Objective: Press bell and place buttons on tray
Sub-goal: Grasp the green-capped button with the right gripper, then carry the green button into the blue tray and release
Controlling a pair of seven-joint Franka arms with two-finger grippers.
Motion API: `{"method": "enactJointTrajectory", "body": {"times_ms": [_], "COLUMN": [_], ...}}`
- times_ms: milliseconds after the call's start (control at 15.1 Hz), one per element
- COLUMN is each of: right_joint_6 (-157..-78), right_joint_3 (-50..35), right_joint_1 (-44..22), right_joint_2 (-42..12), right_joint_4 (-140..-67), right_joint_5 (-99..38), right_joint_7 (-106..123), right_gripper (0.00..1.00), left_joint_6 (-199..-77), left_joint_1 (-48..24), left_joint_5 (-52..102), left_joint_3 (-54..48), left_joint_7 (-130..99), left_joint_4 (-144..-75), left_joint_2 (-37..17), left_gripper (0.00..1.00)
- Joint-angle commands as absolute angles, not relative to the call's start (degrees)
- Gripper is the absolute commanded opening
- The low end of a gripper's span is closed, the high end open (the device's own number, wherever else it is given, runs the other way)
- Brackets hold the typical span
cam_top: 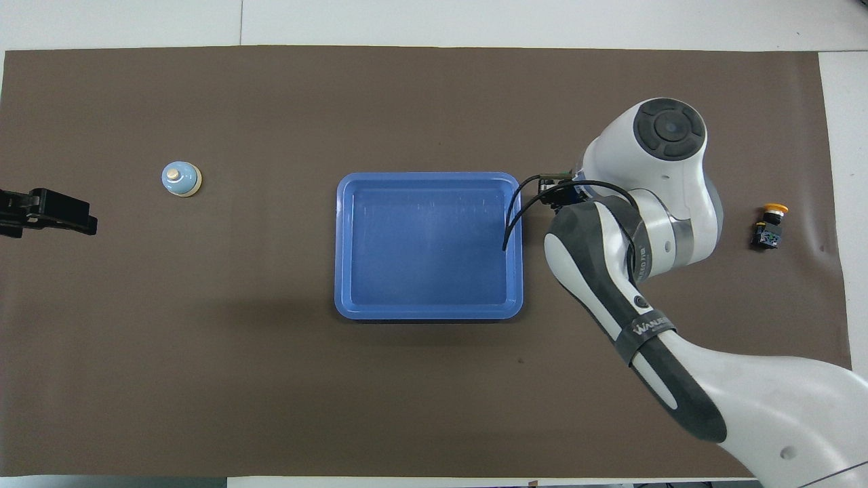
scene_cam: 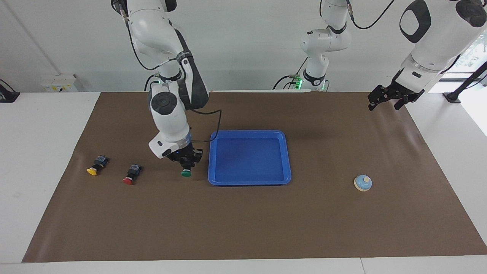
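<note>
the right tool (scene_cam: 186, 166) is clamped on the green button (scene_cam: 186, 173), lifted just beside the tray (scene_cam: 249, 182); the left tool (scene_cam: 388, 99), its fingers spread, waits over the counter's left edge.

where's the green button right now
In the facing view, the green button hangs in the shut right gripper over the mat beside the tray.

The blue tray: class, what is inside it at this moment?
Nothing shows inside the tray. The right gripper holds the green button beside it. The right arm's cable hides one small strip of the tray's rim from overhead.
</note>
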State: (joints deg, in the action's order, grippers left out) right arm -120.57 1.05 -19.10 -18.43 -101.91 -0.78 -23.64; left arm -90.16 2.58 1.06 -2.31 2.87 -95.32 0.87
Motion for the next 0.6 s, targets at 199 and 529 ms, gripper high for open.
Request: {"method": "enactJointTrajectory", "body": {"times_ms": [199,529], "right_joint_6": [-122.24,-129.37], "right_joint_3": [0.79,0.79], "right_joint_1": [-26.35,-28.56], "right_joint_2": [-19.33,-19.95], "right_joint_4": [-103.35,-109.16], "right_joint_5": [-1.49,-1.49], "right_joint_7": [-30.31,-31.46], "right_gripper": [0.00,0.00], "left_joint_6": [-90.18,-90.18], "left_joint_1": [2.72,2.72], "left_joint_5": [1.58,1.58], "left_joint_3": [-2.20,-2.20], "left_joint_7": [3.25,3.25], "left_joint_4": [-96.42,-96.42], "left_joint_2": [2.02,2.02], "left_gripper": [1.00,1.00]}}
